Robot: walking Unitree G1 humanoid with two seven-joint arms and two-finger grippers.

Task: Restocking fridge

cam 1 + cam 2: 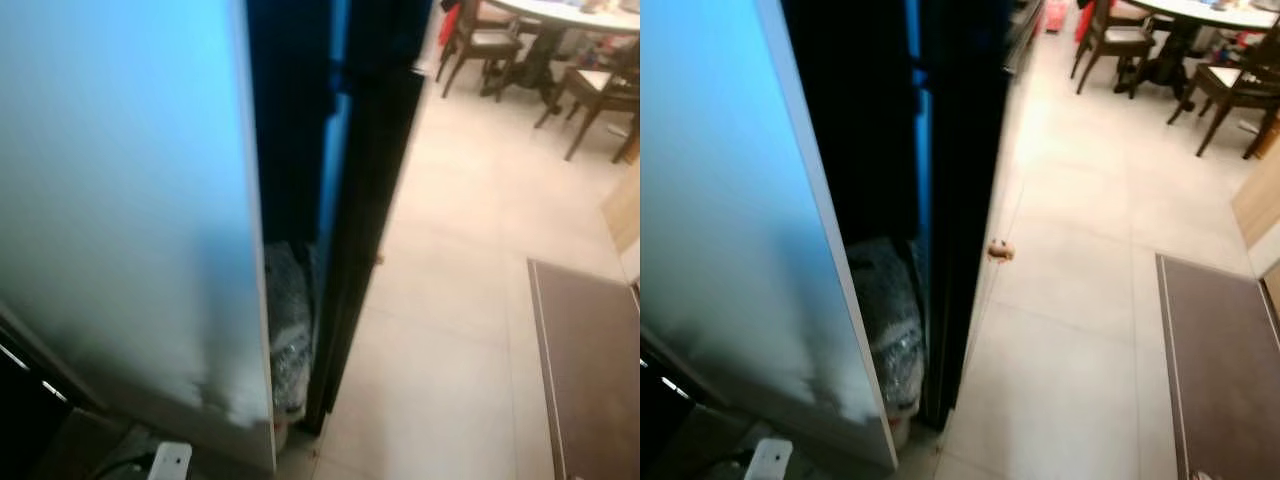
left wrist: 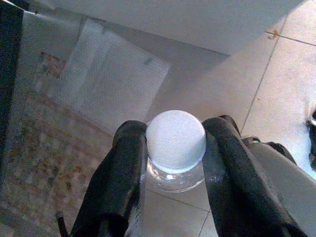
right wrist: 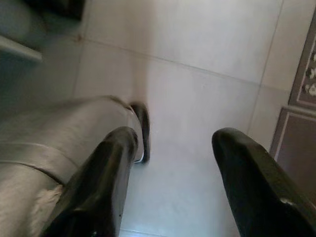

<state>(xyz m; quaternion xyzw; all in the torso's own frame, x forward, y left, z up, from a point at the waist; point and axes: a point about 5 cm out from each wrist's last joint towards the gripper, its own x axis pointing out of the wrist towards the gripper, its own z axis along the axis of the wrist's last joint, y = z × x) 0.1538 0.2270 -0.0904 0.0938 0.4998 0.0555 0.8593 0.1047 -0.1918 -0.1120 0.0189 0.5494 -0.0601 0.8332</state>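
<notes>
Pale floor tiles run past the fridge, whose white door stands swung open beside you, with a dining set far behind. Your left end effector is pinching a clear bottle just under its white cap, held low above the floor. Its long axis runs along the fingers, cap toward the camera. Your right end effector hangs spread and empty. You seem mid-carry; next, turn to face the shelves and lift the bottle in upright.
</notes>
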